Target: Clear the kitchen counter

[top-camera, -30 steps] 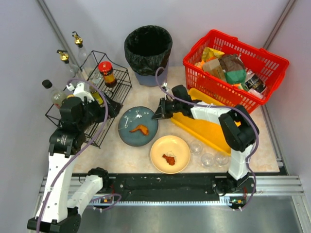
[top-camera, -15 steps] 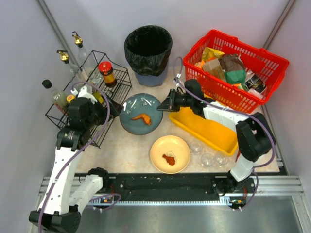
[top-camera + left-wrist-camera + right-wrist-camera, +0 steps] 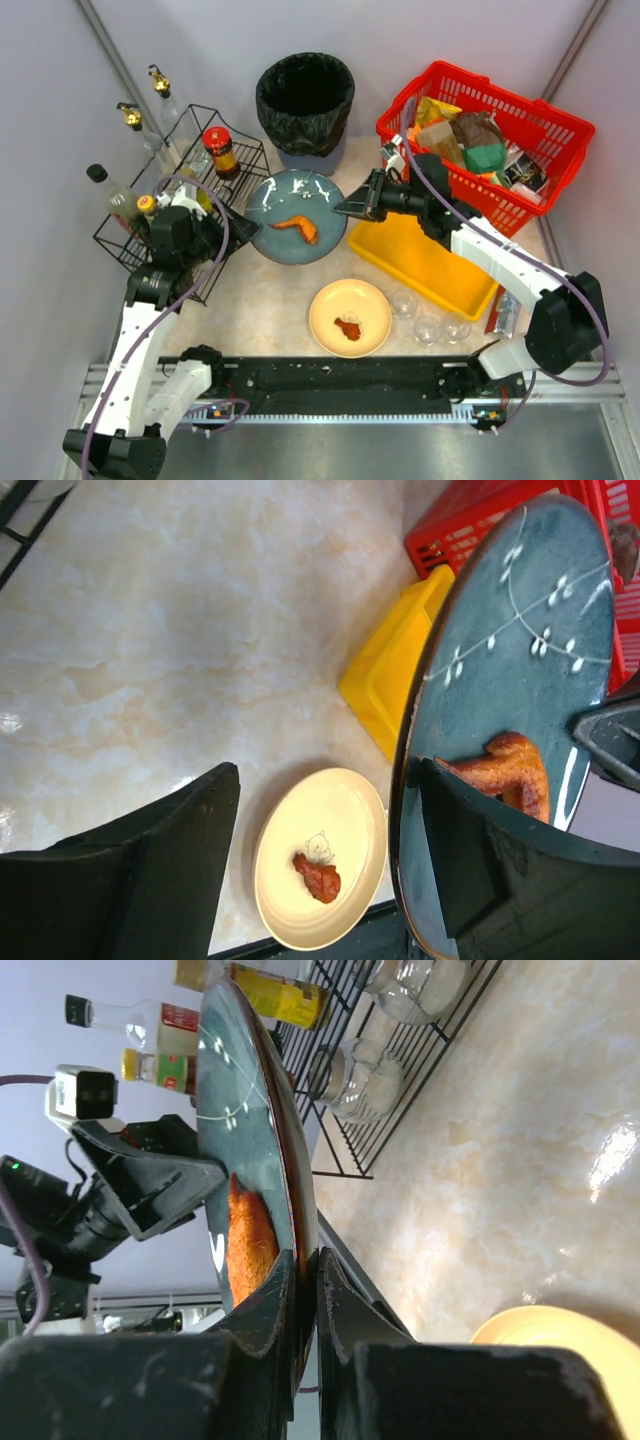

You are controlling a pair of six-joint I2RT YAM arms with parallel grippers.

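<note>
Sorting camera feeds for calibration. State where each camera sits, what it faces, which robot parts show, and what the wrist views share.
Top external: above and behind the arms, looking down on the kitchen counter; both arms show.
Left wrist: on the left arm, facing the yellow tray and cream plate; the left gripper shows, open.
Right wrist: on the right arm, facing the wire rack; the right gripper shows, shut on the blue plate.
Shared by wrists: blue plate, cream plate.

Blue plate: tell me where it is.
Top view, centre: the blue plate is gripped by the right pincer, just in front of the black bin.
</note>
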